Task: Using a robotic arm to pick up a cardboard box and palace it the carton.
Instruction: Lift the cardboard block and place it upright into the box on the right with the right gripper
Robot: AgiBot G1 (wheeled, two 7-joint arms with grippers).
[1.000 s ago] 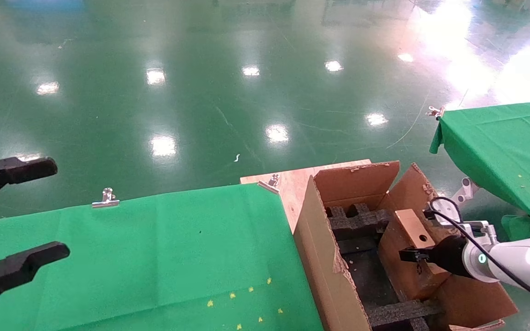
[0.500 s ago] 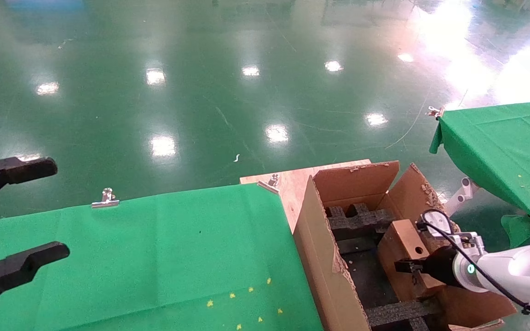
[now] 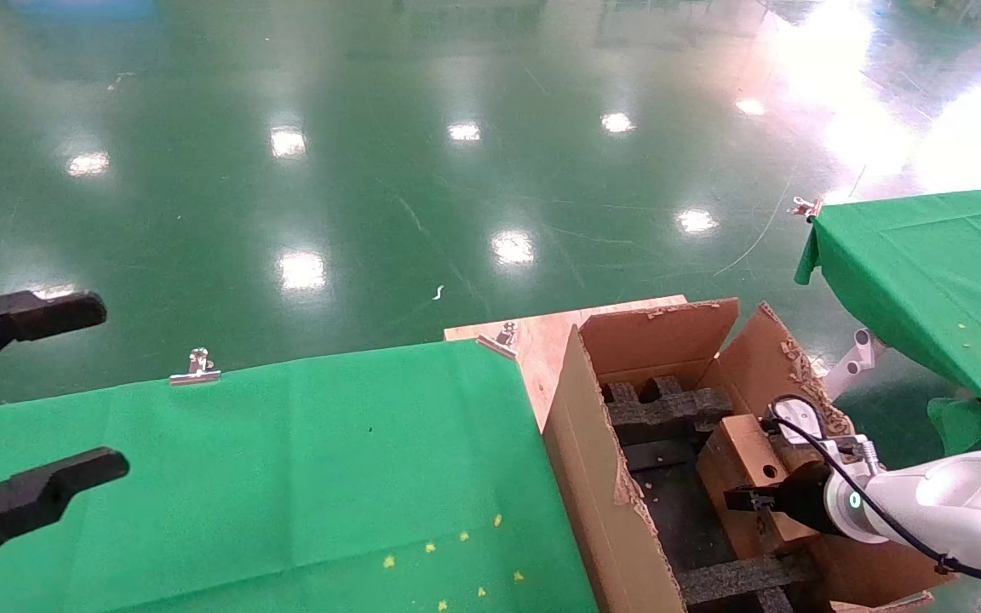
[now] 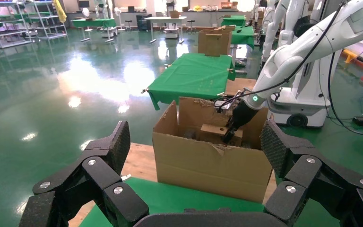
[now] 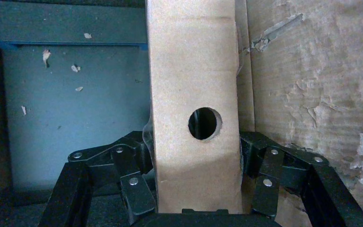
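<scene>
The small brown cardboard box (image 3: 742, 451), with a round hole in its narrow face, is inside the large carton (image 3: 593, 443), against its right wall. My right gripper (image 3: 754, 502), on the white robotic arm (image 3: 942, 502), is shut on the box. In the right wrist view the fingers (image 5: 137, 189) press on both sides of the box (image 5: 189, 80), beside the carton wall (image 5: 312, 85). My left gripper (image 3: 111, 387) is open and empty at the far left, over the green table. The left wrist view shows the carton (image 4: 208, 165) and the box (image 4: 212, 130).
Black foam inserts (image 3: 661, 409) lie inside the carton. The carton stands on a wooden board (image 3: 542, 336) beside the green-clothed table (image 3: 286, 460), which has a metal clip (image 3: 195, 368) at its far edge. A second green table (image 3: 925, 264) stands at the right.
My right gripper has lowered the cardboard box deeper into the carton, along its right wall. The left arm has not moved.
</scene>
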